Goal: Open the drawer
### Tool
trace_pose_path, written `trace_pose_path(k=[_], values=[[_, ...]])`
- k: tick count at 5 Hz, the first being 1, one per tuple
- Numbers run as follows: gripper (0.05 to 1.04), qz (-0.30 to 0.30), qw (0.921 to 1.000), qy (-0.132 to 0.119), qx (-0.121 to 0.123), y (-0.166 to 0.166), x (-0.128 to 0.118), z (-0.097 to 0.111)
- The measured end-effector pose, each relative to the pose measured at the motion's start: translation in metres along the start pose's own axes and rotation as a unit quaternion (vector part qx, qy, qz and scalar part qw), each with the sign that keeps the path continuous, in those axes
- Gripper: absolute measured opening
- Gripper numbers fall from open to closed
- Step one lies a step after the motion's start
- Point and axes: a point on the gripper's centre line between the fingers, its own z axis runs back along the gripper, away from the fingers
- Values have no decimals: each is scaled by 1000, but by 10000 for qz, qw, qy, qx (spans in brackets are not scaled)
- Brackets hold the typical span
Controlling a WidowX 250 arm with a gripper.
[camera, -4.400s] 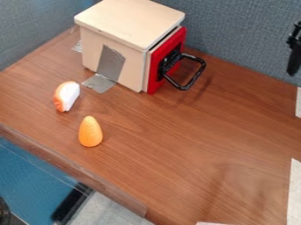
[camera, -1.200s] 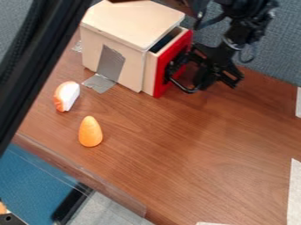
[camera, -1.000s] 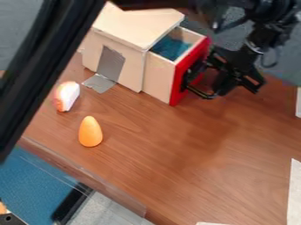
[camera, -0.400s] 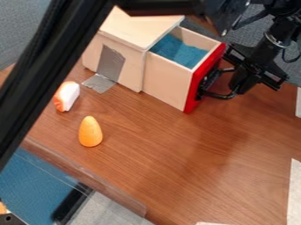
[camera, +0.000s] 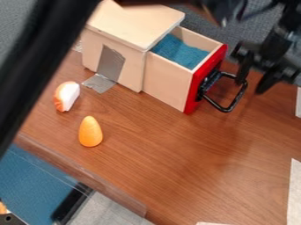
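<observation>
The wooden box's drawer (camera: pixel 170 81) stands pulled far out toward the right, its blue-lined inside showing from above. Its red front (camera: pixel 207 79) carries a black loop handle (camera: pixel 230 105) that sticks out to the right. My gripper (camera: pixel 254 81) hangs at the upper right, just beyond the handle's outer end and slightly above it. Its two fingers are spread with nothing held between them; whether the left one still touches the handle, I cannot tell.
An orange cone-shaped object (camera: pixel 90 132) and an orange-and-white piece (camera: pixel 67 96) are on the table (camera: pixel 159 162) left of the drawer. Grey tape (camera: pixel 99 83) runs from box to table. The black arm crosses the upper left.
The drawer has slid out to the right from nearly closed, with my gripper at its handle. Since the latest earlier frame, the gripper has opened and lifted slightly off the handle, baring the whole loop.
</observation>
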Motion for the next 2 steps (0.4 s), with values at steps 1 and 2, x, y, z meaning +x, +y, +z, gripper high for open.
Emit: trace_pose_path(k=[1, 2], values=[[955, 27, 9988, -241, -418, 3, -2, 38], [1003, -98, 9971, -255, -706, 9, -11, 56]])
